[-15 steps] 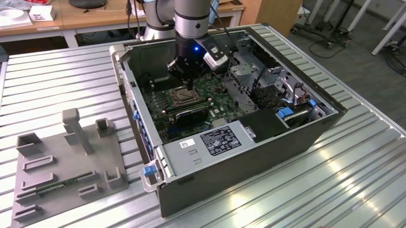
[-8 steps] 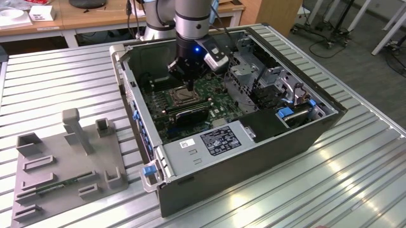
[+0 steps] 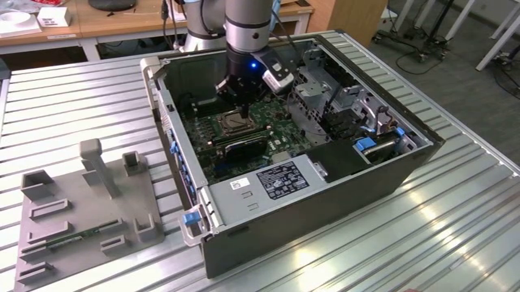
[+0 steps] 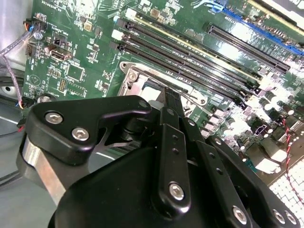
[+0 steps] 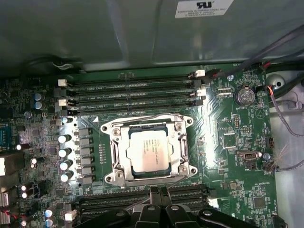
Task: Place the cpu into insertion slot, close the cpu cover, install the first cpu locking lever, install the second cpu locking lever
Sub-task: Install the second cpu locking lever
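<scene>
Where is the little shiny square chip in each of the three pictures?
Exterior view: the small square silver-tan cpu sits in the socket on the green board, just below the gripper.
First wrist view: it lies mid-picture, framed by the silvery metal cpu cover.
Second wrist view: a pale corner peeks past the gripper.
Shared landmark: the long black memory slots.

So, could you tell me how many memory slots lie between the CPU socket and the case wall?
4 memory slots, parallel, in the first wrist view: nearest the wall, second, third, nearest the socket. Others beyond the socket may hide behind the gripper.
</scene>
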You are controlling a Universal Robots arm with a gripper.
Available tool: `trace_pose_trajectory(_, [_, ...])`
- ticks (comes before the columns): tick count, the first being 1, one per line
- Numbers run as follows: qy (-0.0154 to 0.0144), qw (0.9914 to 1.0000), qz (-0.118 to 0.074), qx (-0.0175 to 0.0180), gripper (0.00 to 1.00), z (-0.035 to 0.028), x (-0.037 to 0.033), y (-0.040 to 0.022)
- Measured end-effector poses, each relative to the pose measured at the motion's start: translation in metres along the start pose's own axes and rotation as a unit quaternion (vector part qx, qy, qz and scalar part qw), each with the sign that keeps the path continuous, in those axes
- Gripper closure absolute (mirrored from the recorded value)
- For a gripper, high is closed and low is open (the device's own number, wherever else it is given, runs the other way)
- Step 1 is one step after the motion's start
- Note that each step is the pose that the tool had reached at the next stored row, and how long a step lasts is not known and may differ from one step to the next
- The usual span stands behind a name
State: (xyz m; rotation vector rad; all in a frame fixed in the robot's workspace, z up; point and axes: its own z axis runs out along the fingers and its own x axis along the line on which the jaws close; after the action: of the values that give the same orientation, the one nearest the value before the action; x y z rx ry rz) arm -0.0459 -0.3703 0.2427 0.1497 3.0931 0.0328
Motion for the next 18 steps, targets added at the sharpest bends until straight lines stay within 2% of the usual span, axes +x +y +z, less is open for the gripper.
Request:
trace_pose_trajectory(13, [-0.0001,1.0,0.0,0.0003,0.9,0.0034,0.0103,-0.0046])
trace_pose_trajectory(18, [-0.0002,1.0,0.0,0.0016,0.9,0.0052,0.0182,-0.0054])
